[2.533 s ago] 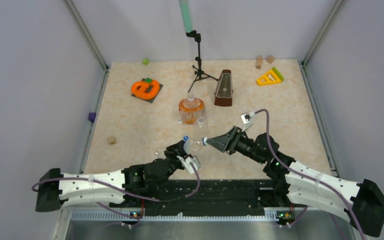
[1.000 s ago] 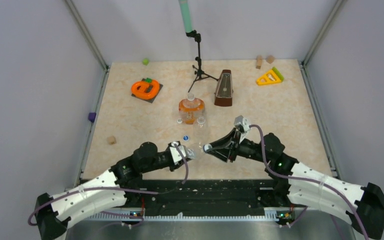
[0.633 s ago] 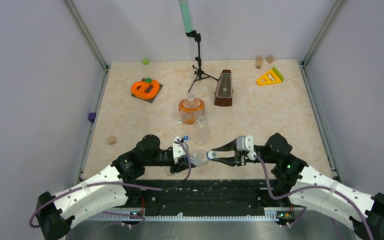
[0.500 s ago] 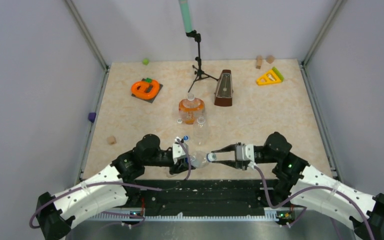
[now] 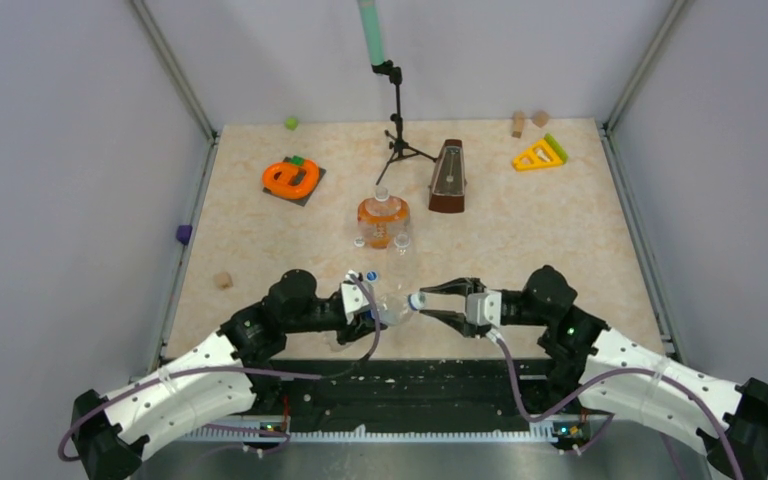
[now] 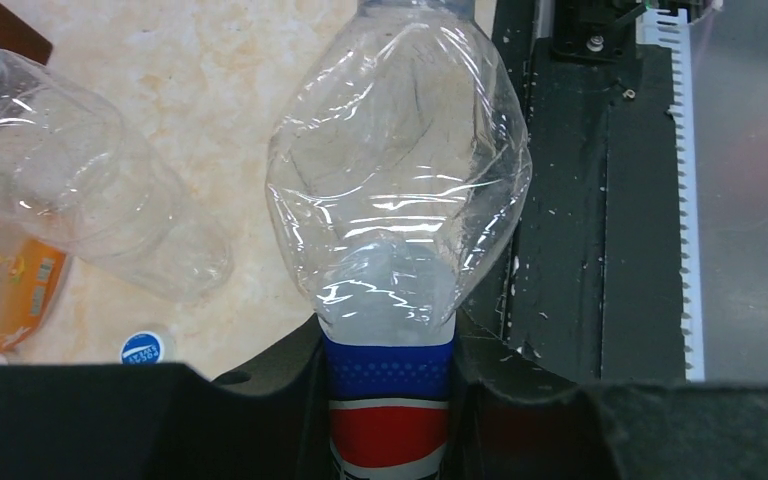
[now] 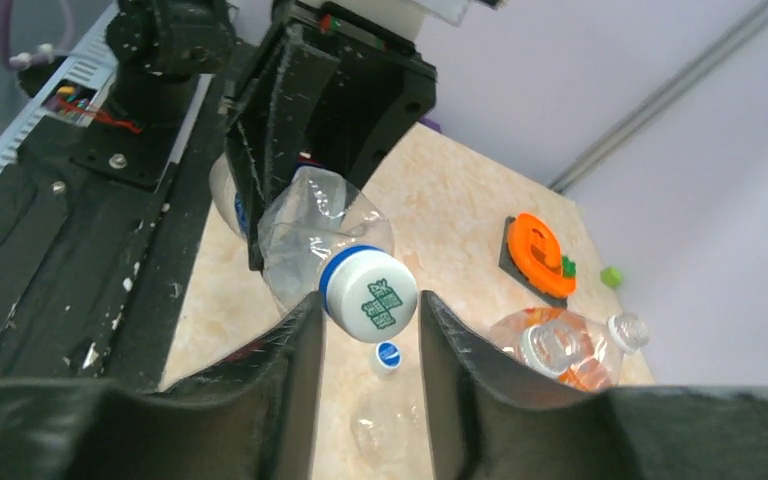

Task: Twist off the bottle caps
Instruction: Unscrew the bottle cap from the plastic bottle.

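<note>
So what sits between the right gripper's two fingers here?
In the right wrist view, the white cap of the labelled bottle sits between the right gripper fingers, which flank it without clearly touching. The left gripper holds the bottle's body.

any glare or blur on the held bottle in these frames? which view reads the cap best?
Left wrist: sharp; white specular streaks across the crumpled held bottle, label end hidden in the left pincer; cap out of frame. Right wrist: cap crisp, green print visible, between the right pincer fingers; background soft. Top external: even light, bottle tiny and nearly lost against the table.
</note>
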Action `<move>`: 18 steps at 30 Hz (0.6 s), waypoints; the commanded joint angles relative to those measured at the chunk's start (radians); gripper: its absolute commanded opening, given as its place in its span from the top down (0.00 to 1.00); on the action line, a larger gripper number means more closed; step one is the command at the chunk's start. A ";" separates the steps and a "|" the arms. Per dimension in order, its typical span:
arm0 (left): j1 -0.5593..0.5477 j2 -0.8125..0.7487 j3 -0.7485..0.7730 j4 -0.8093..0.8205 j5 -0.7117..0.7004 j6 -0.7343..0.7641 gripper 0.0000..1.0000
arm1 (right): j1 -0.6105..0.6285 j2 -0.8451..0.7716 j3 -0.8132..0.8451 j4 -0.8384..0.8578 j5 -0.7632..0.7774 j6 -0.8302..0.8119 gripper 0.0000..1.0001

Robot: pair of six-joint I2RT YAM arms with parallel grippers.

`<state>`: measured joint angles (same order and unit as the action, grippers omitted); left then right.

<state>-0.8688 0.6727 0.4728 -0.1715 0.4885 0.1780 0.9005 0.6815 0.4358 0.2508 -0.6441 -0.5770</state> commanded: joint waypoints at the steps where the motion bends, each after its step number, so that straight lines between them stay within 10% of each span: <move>1: 0.002 -0.012 0.000 0.129 -0.041 0.014 1.00 | 0.001 -0.004 -0.064 0.188 0.104 0.090 0.54; 18: -0.002 -0.075 -0.034 0.128 -0.332 0.052 1.00 | 0.002 -0.112 -0.212 0.407 0.233 0.388 0.40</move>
<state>-0.8688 0.6628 0.4740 -0.1314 0.2886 0.2184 0.9005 0.6003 0.2897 0.4984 -0.4347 -0.3645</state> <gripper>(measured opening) 0.353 0.594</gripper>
